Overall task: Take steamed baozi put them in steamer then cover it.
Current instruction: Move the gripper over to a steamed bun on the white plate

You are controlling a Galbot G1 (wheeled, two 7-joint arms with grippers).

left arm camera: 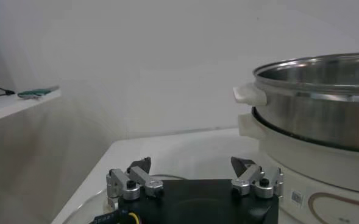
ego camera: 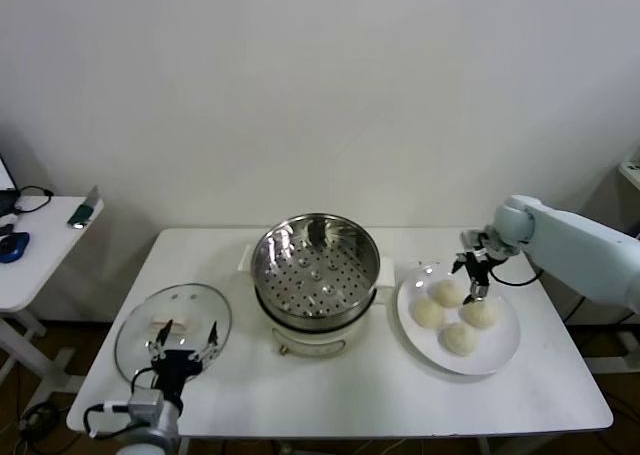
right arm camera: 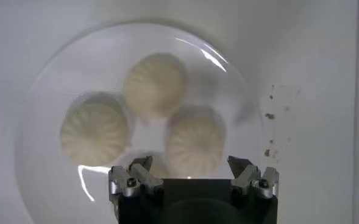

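A: Starting at the left of the head view, what sits there?

B: A side table point(ego camera: 40, 260) stands apart from the main white table point(ego camera: 400, 395). On the main table's left end lies the cover point(ego camera: 172, 330), flat, its white handle up. The left gripper point(ego camera: 182, 347) hovers well above the cover's near edge, fingers spread wide, nothing between them. Its wrist view shows the same wide gap point(left arm camera: 193, 175), with the pot wall rising beyond.

A: And the middle?

B: The steamer point(ego camera: 316, 272) stands there on its white base, uncovered, its hole-dotted tray bare.

A: Then the right?

B: A white plate point(ego camera: 503, 347) lies just beside the steamer and holds the four steamed baozi point(ego camera: 460, 337), clustered close together. The right gripper point(ego camera: 477, 278) points down over the rear of that cluster, between the two farther buns. In the right wrist view it is open wide point(right arm camera: 192, 171), gripping nothing; three buns show in full on the plate point(right arm camera: 45, 97), and the fourth is mostly hidden behind the gripper body. Whether a fingertip touches a bun cannot be told.
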